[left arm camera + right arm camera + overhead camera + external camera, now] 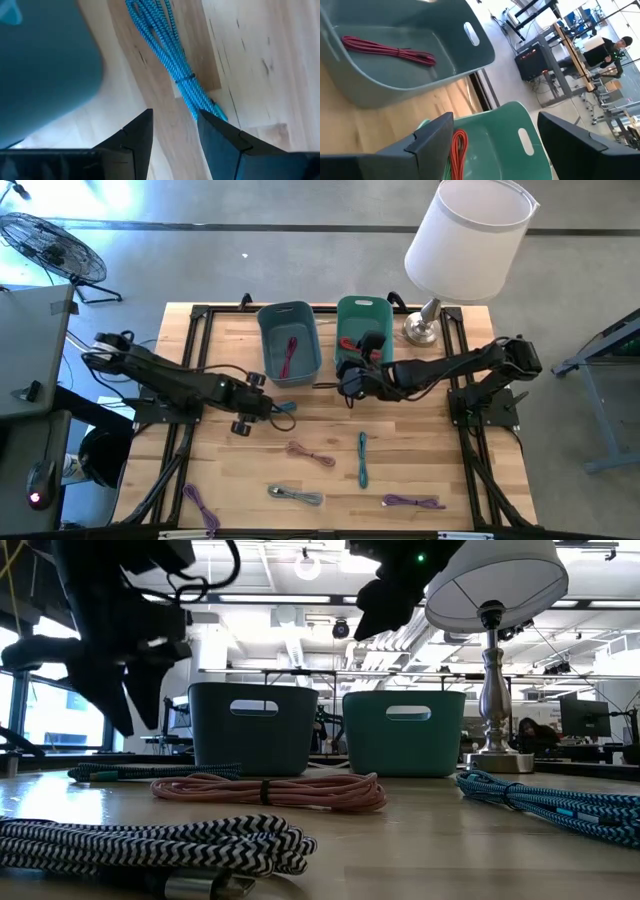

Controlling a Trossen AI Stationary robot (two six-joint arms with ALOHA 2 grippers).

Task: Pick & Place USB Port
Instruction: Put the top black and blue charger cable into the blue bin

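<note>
Zigzag cable (150, 845) lies nearest, while the blue cable (170, 55) is ahead of the open, empty left claw (175, 131), so a skewed closure could miss it.

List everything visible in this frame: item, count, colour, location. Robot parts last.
Blue-grey bin: one, back centre of the table, holds a dark red cable.
Green bin: one, right of the blue-grey one, holds an orange-red cable.
Lamp: one, white shade, silver base, back right corner.
Blue cable: one, by the left pincer.
Pink cable: one, table centre.
Teal cable: one, right of the pink one.
Black-and-white cable: one, front centre.
Purple cables: two, front left and front right.
Left pincer: open, above the blue cable.
Right pincer: open, over the green bin.
</note>
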